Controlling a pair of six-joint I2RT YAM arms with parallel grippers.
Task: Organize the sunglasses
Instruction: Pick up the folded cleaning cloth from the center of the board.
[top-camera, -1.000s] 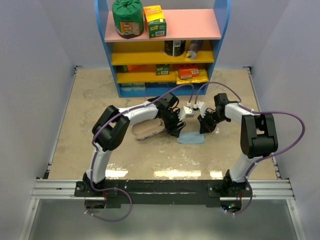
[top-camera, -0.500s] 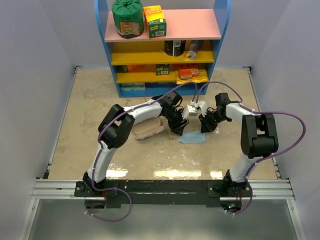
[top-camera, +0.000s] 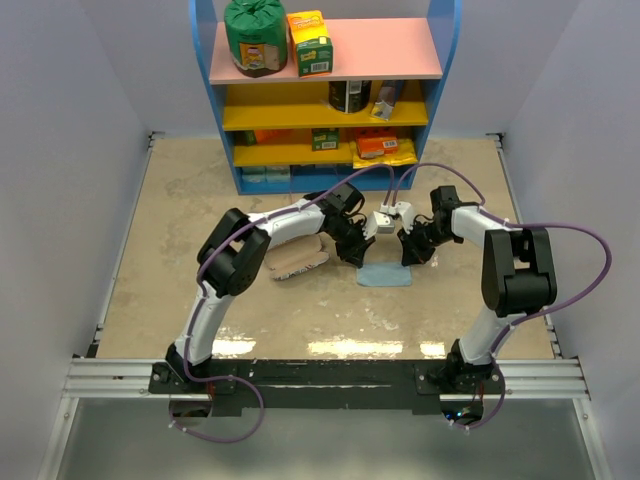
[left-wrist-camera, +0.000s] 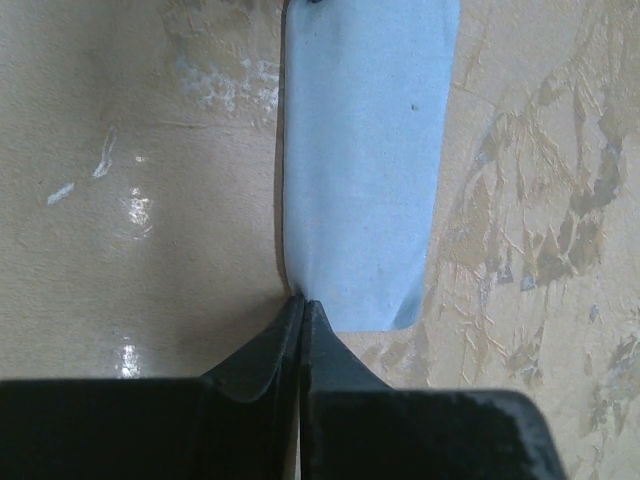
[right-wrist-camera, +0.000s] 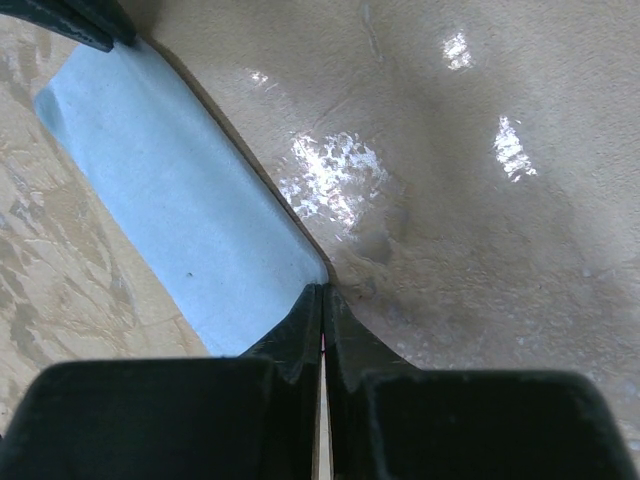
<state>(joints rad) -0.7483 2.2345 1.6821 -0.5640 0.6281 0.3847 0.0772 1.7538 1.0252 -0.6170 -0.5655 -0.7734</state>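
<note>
The sunglasses do not show in any view. A light blue cloth (top-camera: 386, 276) lies as a narrow folded strip on the table between the two arms. My left gripper (top-camera: 357, 263) is shut on the cloth's (left-wrist-camera: 362, 150) far left corner, fingertips (left-wrist-camera: 305, 310) pressed together at its edge. My right gripper (top-camera: 406, 261) is shut on the far right corner of the cloth (right-wrist-camera: 175, 220), with its fingers (right-wrist-camera: 300, 330) meeting right at the cloth's tip. Both grippers (left-wrist-camera: 302, 300) (right-wrist-camera: 322, 290) sit low at the tabletop.
A pale pouch (top-camera: 297, 258) lies just left of the left gripper. A blue shelf unit (top-camera: 330, 100) with packaged goods stands at the back of the table. Beige table surface (top-camera: 200, 200) spreads to either side.
The left gripper's jaws have closed onto the cloth's corner after the left arm shifted slightly right toward it. The right gripper has stayed shut in place.
</note>
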